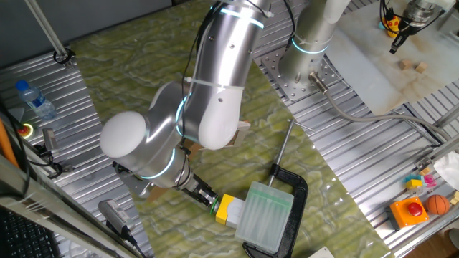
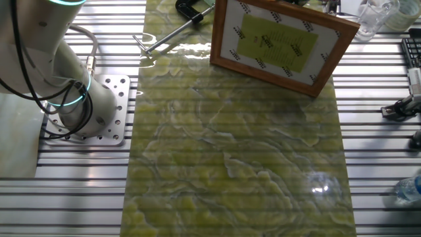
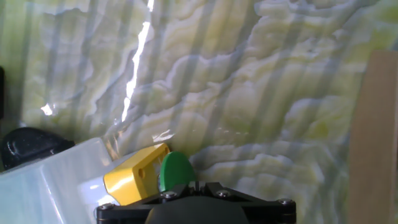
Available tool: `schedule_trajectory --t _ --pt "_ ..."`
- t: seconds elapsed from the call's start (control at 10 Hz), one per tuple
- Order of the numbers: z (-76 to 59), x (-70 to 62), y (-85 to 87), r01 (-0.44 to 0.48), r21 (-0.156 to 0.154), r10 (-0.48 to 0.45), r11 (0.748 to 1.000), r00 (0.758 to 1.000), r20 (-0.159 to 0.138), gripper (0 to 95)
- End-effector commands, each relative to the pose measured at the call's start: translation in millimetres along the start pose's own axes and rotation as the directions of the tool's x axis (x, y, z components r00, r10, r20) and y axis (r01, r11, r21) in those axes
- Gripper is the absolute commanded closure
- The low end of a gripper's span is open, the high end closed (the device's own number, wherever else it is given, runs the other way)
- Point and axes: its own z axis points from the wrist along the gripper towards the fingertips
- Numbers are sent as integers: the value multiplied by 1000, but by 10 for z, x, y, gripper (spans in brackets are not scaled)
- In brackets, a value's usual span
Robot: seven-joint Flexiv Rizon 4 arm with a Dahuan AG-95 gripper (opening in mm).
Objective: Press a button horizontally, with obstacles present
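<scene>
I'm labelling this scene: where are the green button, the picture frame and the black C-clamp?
green button (image 3: 175,171), hand view, round cap face.
picture frame (image 2: 279,77), the other fixed view, lower wooden rail.
black C-clamp (image 1: 299,193), one fixed view, curved arm.

Green-capped yellow button (image 3: 176,172) on a marbled green-yellow mat (image 3: 249,81).

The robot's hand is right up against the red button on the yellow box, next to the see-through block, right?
Not quite: the button is green, not red. The hand view shows its round green cap on the yellow box, right in front of the gripper. The rest holds: one fixed view shows the box joined to the translucent block.
</scene>
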Motion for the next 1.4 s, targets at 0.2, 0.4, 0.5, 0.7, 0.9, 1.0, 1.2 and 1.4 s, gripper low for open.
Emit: schedule_trajectory --t 0.2,0.4,0.5,0.7,0.9,1.0,1.2,1.4 --pt "42 -12 4 2 -2 -2 1000 1000 8 950" --pt "31 -25 18 2 -1 -2 1000 1000 22 950" --pt "25 -36 31 -1 0 1 1000 1000 25 950" --pt "104 -53 47 -7 -3 7 1000 999 43 950" --pt "201 -68 20 -2 -9 2 1000 998 58 950" --pt "213 -81 25 -3 -3 3 1000 998 57 950" --pt "209 -89 32 3 -2 -3 1000 998 58 950" --pt "207 -89 33 0 -10 1 1000 998 61 950"
